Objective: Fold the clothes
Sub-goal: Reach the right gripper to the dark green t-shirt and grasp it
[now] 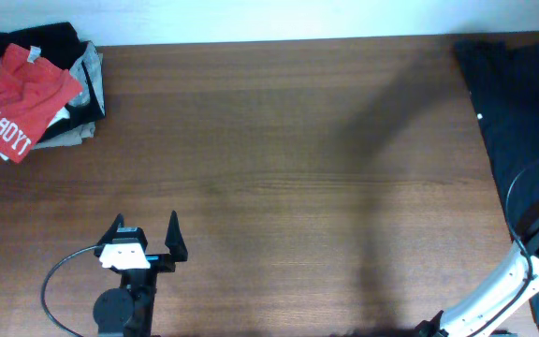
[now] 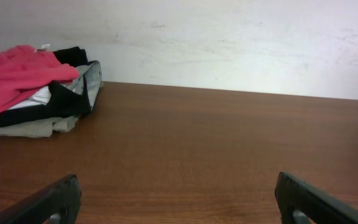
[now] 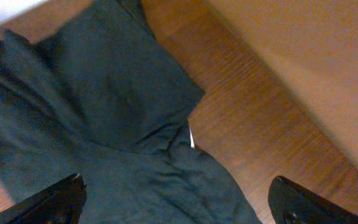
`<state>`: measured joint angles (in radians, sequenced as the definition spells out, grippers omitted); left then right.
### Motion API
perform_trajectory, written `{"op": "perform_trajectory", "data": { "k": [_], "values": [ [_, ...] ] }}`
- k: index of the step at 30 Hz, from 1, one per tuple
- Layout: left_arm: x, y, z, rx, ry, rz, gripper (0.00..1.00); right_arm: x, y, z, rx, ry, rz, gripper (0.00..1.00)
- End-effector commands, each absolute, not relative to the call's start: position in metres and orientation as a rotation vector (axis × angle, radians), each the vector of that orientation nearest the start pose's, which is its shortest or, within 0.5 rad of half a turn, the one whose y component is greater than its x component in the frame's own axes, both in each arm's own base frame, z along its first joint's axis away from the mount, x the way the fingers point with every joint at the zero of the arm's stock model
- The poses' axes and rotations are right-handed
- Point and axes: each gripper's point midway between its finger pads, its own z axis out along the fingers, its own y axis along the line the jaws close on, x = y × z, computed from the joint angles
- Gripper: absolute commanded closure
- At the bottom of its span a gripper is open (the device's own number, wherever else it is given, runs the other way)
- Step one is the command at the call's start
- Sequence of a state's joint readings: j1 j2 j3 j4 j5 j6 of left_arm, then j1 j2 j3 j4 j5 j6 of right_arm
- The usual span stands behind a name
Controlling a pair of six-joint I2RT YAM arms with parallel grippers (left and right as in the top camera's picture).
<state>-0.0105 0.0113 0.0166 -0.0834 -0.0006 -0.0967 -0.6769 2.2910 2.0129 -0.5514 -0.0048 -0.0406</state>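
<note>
Hovering above the dark T-shirt (image 3: pixel 104 112), the right gripper (image 3: pixel 176 186) keeps its two fingers spread wide, and nothing is between them; I cannot tell if the tips touch the cloth. The T-shirt lies crumpled at the upper right of the overhead frame (image 1: pixel 522 103), on the edge of the table (image 1: pixel 298 140), and part of it runs out of the picture. No white letters show on it. The left gripper (image 1: pixel 145 225) is at the lower left of the overhead frame, also wide apart and empty, over bare wood and well apart from the T-shirt. A red shirt (image 1: pixel 17 98) rests on the grey and black folded garments (image 1: pixel 87 80) in the upper left corner. I judge that folding has not begun and the step in hand is the first grasp. The next move probably calls for the right gripper to go down, pinch one layer near a hem or shoulder, and pull the T-shirt toward the middle, where both arms can spread it flat.
</note>
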Motion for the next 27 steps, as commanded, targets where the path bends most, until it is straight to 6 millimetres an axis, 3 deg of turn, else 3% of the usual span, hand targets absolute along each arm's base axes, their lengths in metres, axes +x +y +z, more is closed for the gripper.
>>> {"op": "perform_trajectory", "data": {
  "k": [1,3,6,11,16,19,20,22,23,24,25,27],
  "values": [
    [0.246,-0.002,0.156,-0.062,1.650,-0.072,0.01,0.487,-0.392,0.093,0.822,2.283,-0.319,0.01],
    [0.246,-0.002,0.156,-0.063,1.650,-0.071,0.01,0.502,-0.403,0.065,0.867,2.215,-0.301,0.01],
    [0.246,-0.002,0.156,-0.062,1.650,-0.072,0.01,0.520,-0.407,0.045,0.869,2.148,-0.234,0.01],
    [0.246,-0.002,0.156,-0.062,1.650,-0.072,0.01,0.529,-0.415,0.013,0.865,2.115,-0.245,0.01],
    [0.246,-0.002,0.156,-0.062,1.651,-0.072,0.01,0.529,-0.422,0.012,0.946,2.048,-0.238,0.00],
    [0.246,-0.002,0.156,-0.062,1.651,-0.072,0.01,0.527,-0.425,0.011,0.954,2.047,-0.244,0.21],
    [0.246,-0.002,0.156,-0.062,1.651,-0.072,0.01,0.527,-0.425,0.011,0.954,2.047,-0.244,0.47],
    [0.246,-0.002,0.156,-0.062,1.650,-0.072,0.01,0.527,-0.426,0.014,0.951,2.042,-0.246,0.51],
    [0.246,-0.002,0.156,-0.062,1.651,-0.072,0.01,0.528,-0.426,0.020,0.948,2.035,-0.248,0.63],
    [0.246,-0.002,0.156,-0.062,1.651,-0.072,0.01,0.529,-0.427,0.033,0.940,2.018,-0.252,0.81],
    [0.246,-0.002,0.156,-0.062,1.650,-0.072,0.01,0.531,-0.427,0.048,0.928,1.998,-0.256,0.91],
    [0.246,-0.002,0.156,-0.062,1.650,-0.072,0.01,0.533,-0.427,0.070,0.913,1.973,-0.261,0.96]
  ]
}}
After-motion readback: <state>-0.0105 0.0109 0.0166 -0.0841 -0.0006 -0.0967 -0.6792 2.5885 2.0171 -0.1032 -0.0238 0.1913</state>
